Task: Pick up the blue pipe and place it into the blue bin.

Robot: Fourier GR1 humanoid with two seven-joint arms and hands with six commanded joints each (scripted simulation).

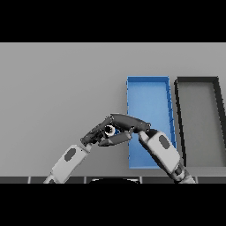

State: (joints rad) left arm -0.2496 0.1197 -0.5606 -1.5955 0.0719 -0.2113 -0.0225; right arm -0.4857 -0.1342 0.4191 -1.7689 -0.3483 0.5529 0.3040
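Near edge of the bench (pixel 53 88): left arm comes in from lower left, right arm from lower right, and both hands meet just left of the middle of the blue bin's left wall. Left hand (pixel 95 134) reaches up and right, fingers stretched toward the right hand; whether they are gripping anything cannot be told. Right hand (pixel 126 126) reaches left across the bin's left wall, fingers and thumb curled round the blue pipe (pixel 110 130). Only a small blue bit of the pipe with a pale round end shows between the fingertips of both hands; the rest is hidden. The pipe sits outside the bin, just beside its left wall, whether it is off the bench surface cannot be told. Blue bin (pixel 150 95) is long, open-topped, running near to far right of centre, the right forearm covering part of its near end. Just right of it, close alongside, a black bin (pixel 196 114) with grey floor, same orientation, reaching the bench's right side.
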